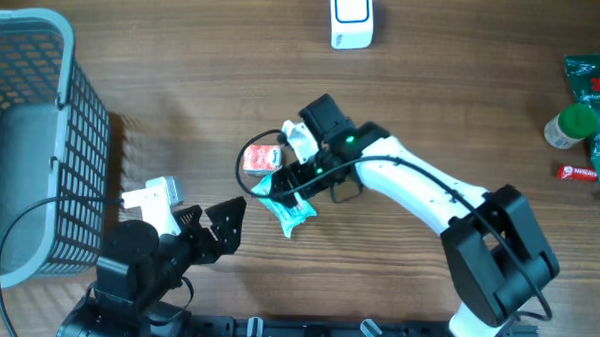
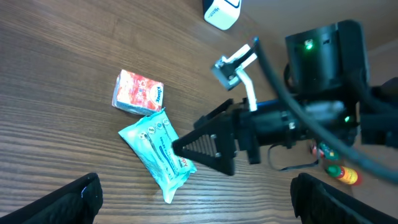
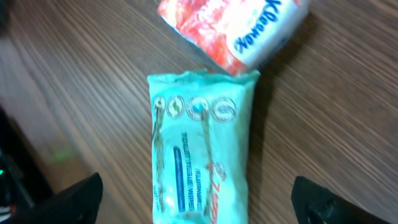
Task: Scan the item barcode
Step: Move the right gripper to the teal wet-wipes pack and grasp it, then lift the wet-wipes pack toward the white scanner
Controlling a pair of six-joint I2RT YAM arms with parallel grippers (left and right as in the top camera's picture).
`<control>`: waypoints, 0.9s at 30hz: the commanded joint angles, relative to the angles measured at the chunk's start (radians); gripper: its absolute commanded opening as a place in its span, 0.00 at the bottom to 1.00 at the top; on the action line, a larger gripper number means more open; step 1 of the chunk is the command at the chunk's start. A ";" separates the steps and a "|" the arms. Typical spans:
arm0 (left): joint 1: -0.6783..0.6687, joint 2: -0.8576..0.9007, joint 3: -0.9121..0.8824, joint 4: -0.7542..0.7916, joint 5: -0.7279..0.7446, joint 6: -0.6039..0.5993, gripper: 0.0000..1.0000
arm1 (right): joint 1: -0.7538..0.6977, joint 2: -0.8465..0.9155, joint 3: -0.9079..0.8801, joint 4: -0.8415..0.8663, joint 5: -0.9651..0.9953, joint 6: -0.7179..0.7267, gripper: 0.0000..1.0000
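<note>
Left of the teal packet point(image 1: 290, 214), overhead alone shows a grey basket point(image 1: 85, 151).

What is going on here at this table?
The right gripper hovers open over a teal packet that lies flat on the wooden table, next to a red and white packet. Nothing is held yet. The left gripper is open near the basket. The white scanner stands untouched at the far edge.

Teal wipes pack point(image 3: 202, 149): red-and-white packet point(image 3: 239, 28) touching one end, right gripper point(image 1: 279, 186) overhead, bare tabletop point(image 3: 323, 124) along both long sides.
</note>
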 commanded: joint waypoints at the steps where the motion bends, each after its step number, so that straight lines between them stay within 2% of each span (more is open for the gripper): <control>1: -0.006 0.000 0.001 0.002 -0.006 0.020 1.00 | 0.024 0.048 -0.028 0.045 0.072 0.077 0.91; 3: -0.006 0.000 0.001 0.002 -0.006 0.020 1.00 | 0.024 0.069 -0.028 0.053 0.096 0.102 0.86; 7: -0.006 0.000 0.001 0.002 -0.006 0.020 1.00 | 0.024 0.105 -0.028 0.057 0.105 0.130 0.69; 9: -0.006 0.000 0.001 0.002 -0.006 0.020 1.00 | 0.023 0.106 -0.028 0.057 0.106 0.135 0.54; 11: -0.006 0.000 0.001 0.002 -0.006 0.020 1.00 | 0.014 0.105 -0.026 0.050 0.124 0.187 0.27; 13: -0.006 0.000 0.001 0.002 -0.006 0.020 1.00 | -0.003 0.104 -0.020 0.030 0.163 0.298 0.18; 14: -0.006 0.000 0.001 0.002 -0.006 0.020 1.00 | -0.022 0.102 -0.010 -0.003 0.188 0.366 0.10; 16: -0.006 0.000 0.001 0.002 -0.006 0.020 1.00 | -0.064 0.089 0.006 -0.072 0.235 0.478 0.06; 21: -0.006 0.000 0.001 0.002 -0.006 0.020 1.00 | -0.187 0.020 0.018 -0.233 0.353 0.706 0.04; 23: -0.006 0.000 0.001 0.002 -0.006 0.020 1.00 | -0.238 -0.014 0.018 -0.300 0.375 0.831 0.07; 24: -0.006 0.000 0.001 0.002 -0.006 0.020 1.00 | -0.262 -0.030 0.018 -0.330 0.370 0.892 0.12; 27: -0.006 0.000 0.001 0.002 -0.006 0.020 1.00 | -0.315 -0.066 0.018 -0.389 0.278 1.031 0.41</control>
